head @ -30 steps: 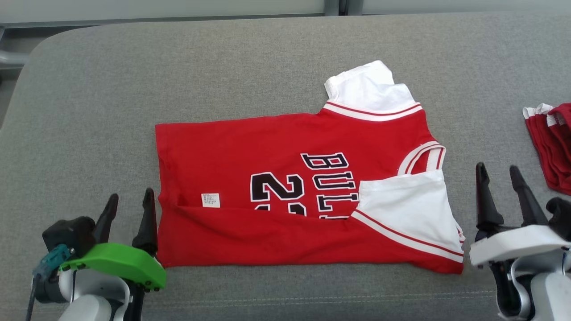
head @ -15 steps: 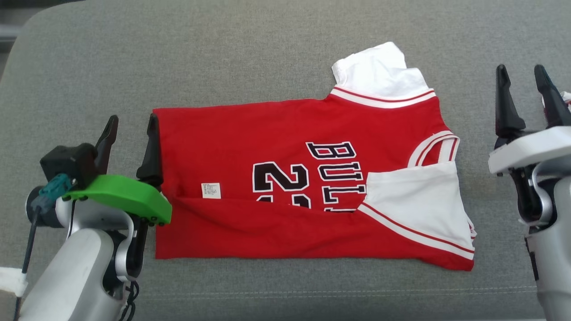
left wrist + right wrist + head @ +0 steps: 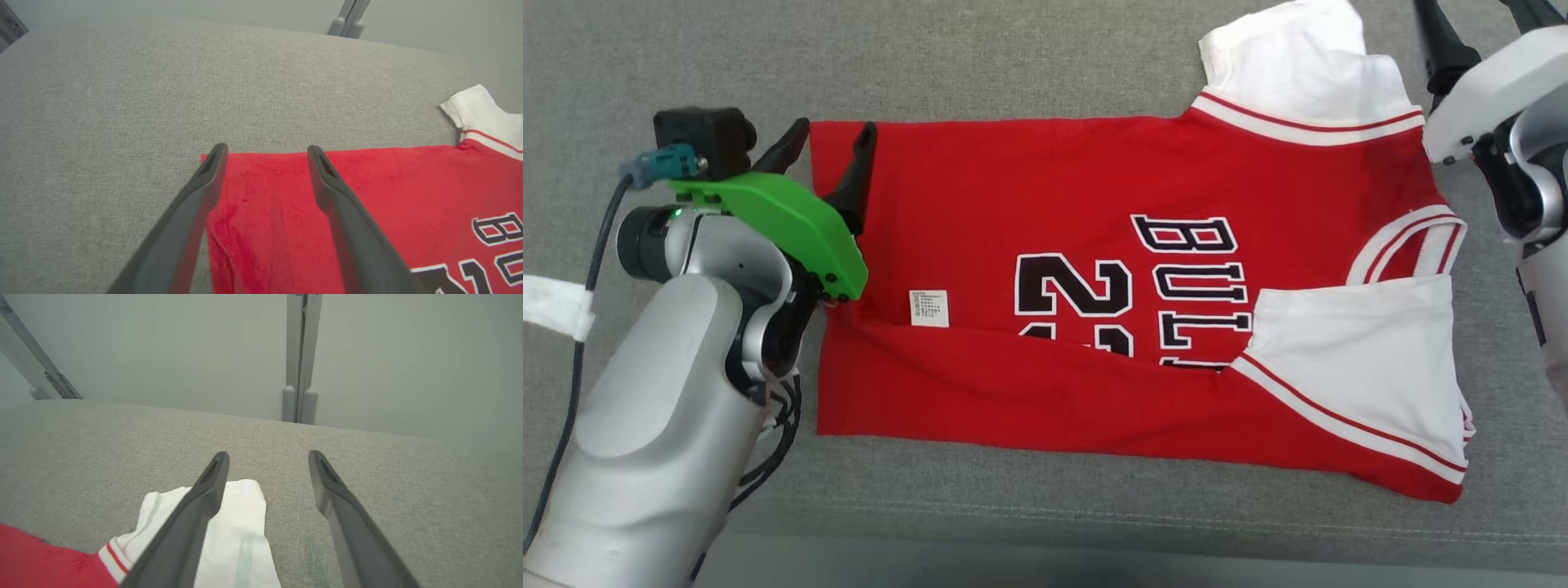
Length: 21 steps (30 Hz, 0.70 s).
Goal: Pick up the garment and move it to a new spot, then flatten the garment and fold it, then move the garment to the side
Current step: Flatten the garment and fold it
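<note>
The garment (image 3: 1045, 188) is a red jersey with white sleeves and black lettering, lying flat on the grey cushion (image 3: 1013, 57). Its near edge is folded up over the number. My left gripper (image 3: 836, 125) is open at the garment's far left corner; in the left wrist view that corner of the garment (image 3: 388, 192) lies just left of the left finger's tip, outside the gap. My right gripper (image 3: 1482, 8) is open at the top right, its tips cut off by the frame. In the right wrist view the right gripper (image 3: 267, 456) hovers with one finger over the white sleeve (image 3: 245, 522).
A small white label (image 3: 929, 308) lies on the red cloth. The cushion's front seam (image 3: 1094, 523) runs along the bottom. Behind the cushion stand a pale wall and a grey post (image 3: 300, 355). Bare grey cushion stretches to the left of the garment.
The head camera has tilted down and closer. Both arms have reached forward: the left gripper from the near left corner to the far left corner, the right gripper up beside the far sleeve. Both stay open.
</note>
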Motion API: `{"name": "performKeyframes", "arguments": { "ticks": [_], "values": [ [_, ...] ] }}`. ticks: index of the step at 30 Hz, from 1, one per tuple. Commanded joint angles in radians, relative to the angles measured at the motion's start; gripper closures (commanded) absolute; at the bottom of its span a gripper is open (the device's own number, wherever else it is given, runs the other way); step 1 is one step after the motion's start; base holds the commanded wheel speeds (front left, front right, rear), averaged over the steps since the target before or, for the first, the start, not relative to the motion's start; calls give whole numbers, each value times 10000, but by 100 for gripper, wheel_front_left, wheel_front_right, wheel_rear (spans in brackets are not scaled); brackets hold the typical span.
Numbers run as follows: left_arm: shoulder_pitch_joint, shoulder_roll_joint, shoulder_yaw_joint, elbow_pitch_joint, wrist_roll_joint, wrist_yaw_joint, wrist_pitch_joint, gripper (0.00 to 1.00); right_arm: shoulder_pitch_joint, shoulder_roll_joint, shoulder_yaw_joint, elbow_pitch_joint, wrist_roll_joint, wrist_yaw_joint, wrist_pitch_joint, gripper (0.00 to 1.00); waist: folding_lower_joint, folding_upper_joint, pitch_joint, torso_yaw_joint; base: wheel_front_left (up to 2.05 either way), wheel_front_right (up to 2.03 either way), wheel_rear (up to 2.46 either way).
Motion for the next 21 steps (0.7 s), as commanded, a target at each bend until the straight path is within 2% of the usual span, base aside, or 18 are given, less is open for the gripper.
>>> {"name": "performKeyframes", "arguments": {
  "ticks": [1, 6, 13, 21],
  "values": [
    [-369, -73, 24, 234, -85, -129, 63, 0, -322, -84, 161, 231, 129, -5, 142, 0, -1, 0, 756, 534, 0, 0, 0],
    [-1197, -426, -68, 1260, -353, -624, 313, 0, -1287, -390, 1043, 1136, 339, -5, 460, 0, -1, 0, 1212, 801, 0, 0, 0],
    [-1962, -769, -122, 2419, -496, -998, 394, 0, -2232, -524, 2004, 2205, 802, -7, 722, 0, -1, 0, 1530, 992, 0, 0, 0],
    [-2356, -1028, -353, 3410, -653, -1490, 687, 0, -2843, -469, 2261, 3636, 822, -12, 861, 0, -1, 0, 1574, 996, 0, 0, 0]
  ]
}}
